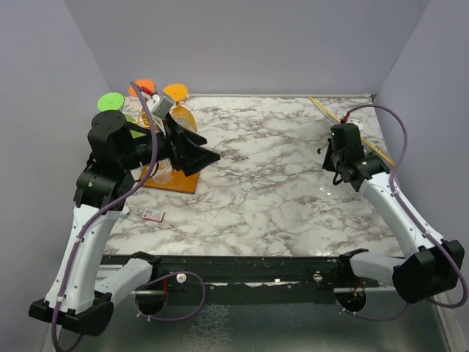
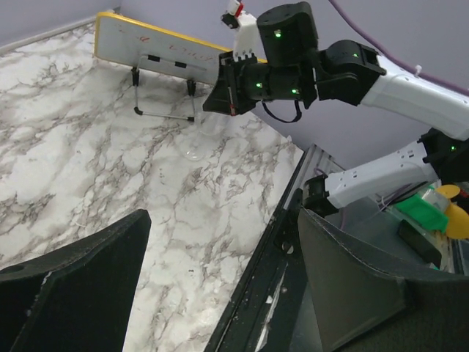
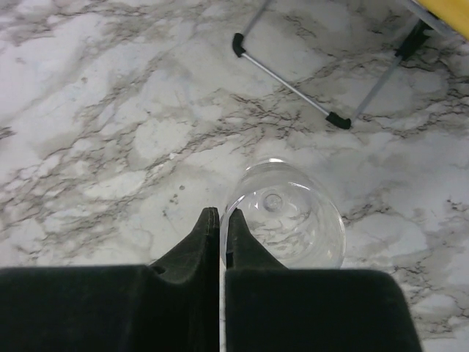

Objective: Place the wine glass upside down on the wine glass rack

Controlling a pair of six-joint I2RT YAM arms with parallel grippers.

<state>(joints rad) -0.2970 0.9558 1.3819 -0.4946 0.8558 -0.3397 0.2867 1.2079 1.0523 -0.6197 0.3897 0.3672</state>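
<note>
Wine glass (image 3: 293, 227) rim between right pincer (image 3: 221, 217) tips

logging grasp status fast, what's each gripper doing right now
left gripper: open, holding nothing
right gripper: closed, pinching the wall of the wine glass

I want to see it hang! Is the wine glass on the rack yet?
No, the wine glass stands on the marble table, its rim pinched by the right pincer, far from the rack.

wine glass rack (image 1: 174, 184) mostly hidden behind the left arm (image 1: 110, 169)
</note>
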